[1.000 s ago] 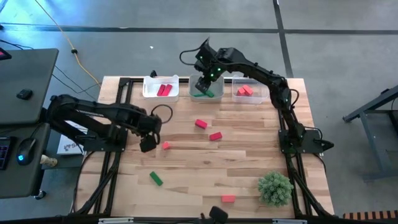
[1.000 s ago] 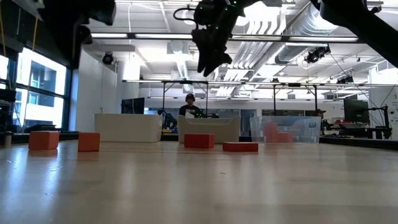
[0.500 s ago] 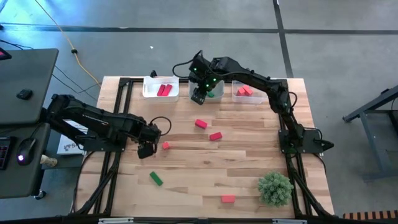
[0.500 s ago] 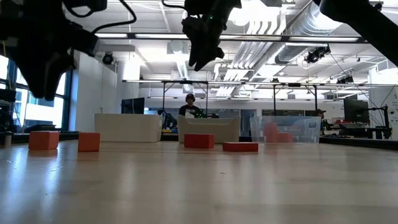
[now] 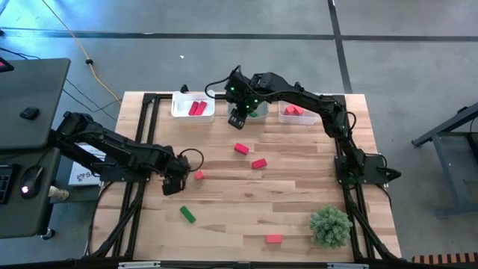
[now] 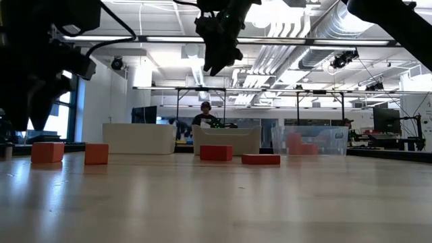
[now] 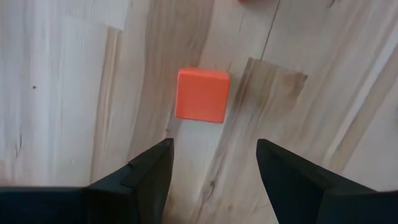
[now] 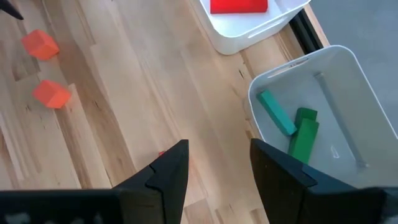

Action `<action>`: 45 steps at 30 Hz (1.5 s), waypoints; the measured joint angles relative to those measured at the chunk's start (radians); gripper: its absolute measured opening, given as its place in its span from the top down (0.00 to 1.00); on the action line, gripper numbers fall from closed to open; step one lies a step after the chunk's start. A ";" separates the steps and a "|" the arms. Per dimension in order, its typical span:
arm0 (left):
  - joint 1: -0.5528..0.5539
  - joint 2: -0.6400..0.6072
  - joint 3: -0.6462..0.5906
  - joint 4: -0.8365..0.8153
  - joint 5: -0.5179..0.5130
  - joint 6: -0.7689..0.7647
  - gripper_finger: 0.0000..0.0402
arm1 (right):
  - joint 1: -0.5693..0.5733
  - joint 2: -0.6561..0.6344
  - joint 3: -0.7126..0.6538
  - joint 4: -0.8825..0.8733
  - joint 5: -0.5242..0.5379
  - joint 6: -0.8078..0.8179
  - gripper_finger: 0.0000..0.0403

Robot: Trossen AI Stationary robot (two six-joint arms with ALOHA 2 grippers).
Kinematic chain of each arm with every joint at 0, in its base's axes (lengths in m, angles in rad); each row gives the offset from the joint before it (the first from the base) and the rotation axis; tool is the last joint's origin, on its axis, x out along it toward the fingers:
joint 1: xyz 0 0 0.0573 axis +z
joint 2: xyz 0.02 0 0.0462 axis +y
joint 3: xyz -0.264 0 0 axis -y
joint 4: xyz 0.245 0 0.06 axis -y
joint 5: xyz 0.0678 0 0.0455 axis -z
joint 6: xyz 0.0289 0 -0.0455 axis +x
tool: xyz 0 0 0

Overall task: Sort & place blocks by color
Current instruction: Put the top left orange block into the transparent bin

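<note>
Above the left-centre of the table, the left gripper (image 5: 174, 183) hung with its fingers part open and nothing between them. In its wrist view the small orange-red cube (image 7: 201, 94) lay on bare wood straight ahead of the fingertips and centred on the gap between them. In the high view the same cube (image 5: 199, 175) was hidden under the gripper. Being a cube, it offered no long axis; its faces stood slightly skewed to the finger line. Open wood surrounded it, so the descent looked unobstructed.

The left arm was clearly the nearer one. The right gripper (image 5: 237, 119) hovered just in front of the middle bin (image 5: 261, 116), jaws part open and empty, with green blocks (image 8: 297, 132) lying in that bin below.

Two crimson blocks (image 5: 250, 156) lay near the table's centre, well apart from the cube. A green bar (image 5: 187, 215) and another red block (image 5: 274, 239) lay toward the near edge, the latter beside the plant (image 5: 330, 226).
</note>
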 joint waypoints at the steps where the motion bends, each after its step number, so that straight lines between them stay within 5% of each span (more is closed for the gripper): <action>1: 0.000 0.000 -0.005 0.010 -0.003 0.000 0.46 | 0.001 0.000 0.000 0.000 0.000 0.000 0.60; 17: 0.000 0.000 -0.108 0.116 -0.041 0.000 0.46 | 0.001 0.000 0.000 -0.001 0.000 0.000 0.60; 45: 0.086 0.000 -0.109 0.207 -0.050 0.053 0.46 | 0.001 0.000 0.000 -0.001 -0.002 0.008 0.60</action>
